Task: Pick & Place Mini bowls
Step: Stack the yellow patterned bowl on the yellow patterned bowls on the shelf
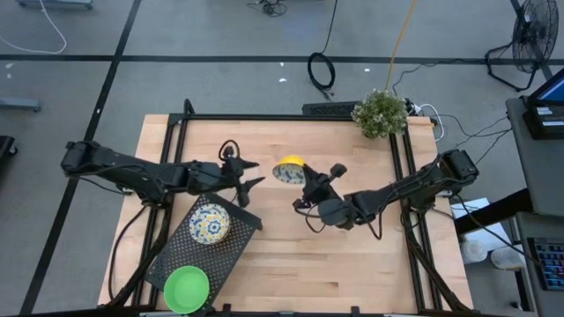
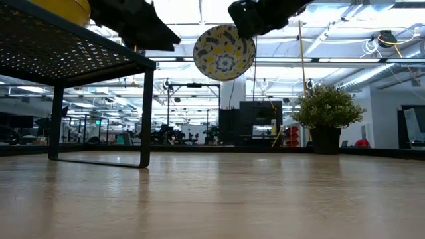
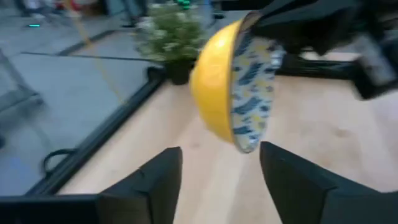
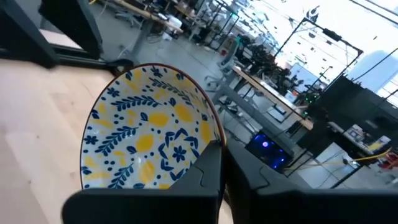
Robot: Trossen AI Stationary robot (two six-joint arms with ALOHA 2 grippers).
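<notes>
Three mini bowls are showing in the high view: one green and two patterned. Lowest in that frame, the green bowl (image 1: 187, 288) is sitting at the lower left, resting on the near end of a black mesh tray (image 1: 240, 236); it is plain, bright and round. Just above it on the same tray, a floral bowl (image 1: 210, 224) is lying mouth up, white inside with blue and yellow marks.

Toward the middle of the frame, the held bowl (image 1: 289, 170) is hanging above the table, tipped on its edge. The right gripper (image 1: 307, 187) is pinching its rim, fingers closed on it. In the right wrist view its inside (image 4: 149, 140) is showing blue leaves and yellow lemons on white; in the left wrist view its outside (image 3: 214, 90) is showing plain yellow. In the low view it is floating at upper centre (image 2: 224, 52), well clear of the wood.

The left gripper (image 1: 250, 173) is standing just left of this bowl with its fingers (image 3: 149, 183) spread wide, holding nothing.

The table (image 1: 352, 264) is pale wooden planking inside a black frame. At its far edge, upper right, one potted plant (image 1: 381, 113) is standing. Beyond it, grey floor with cables and one fan (image 1: 536, 35) is showing; the low view is looking into a large workshop hall.
</notes>
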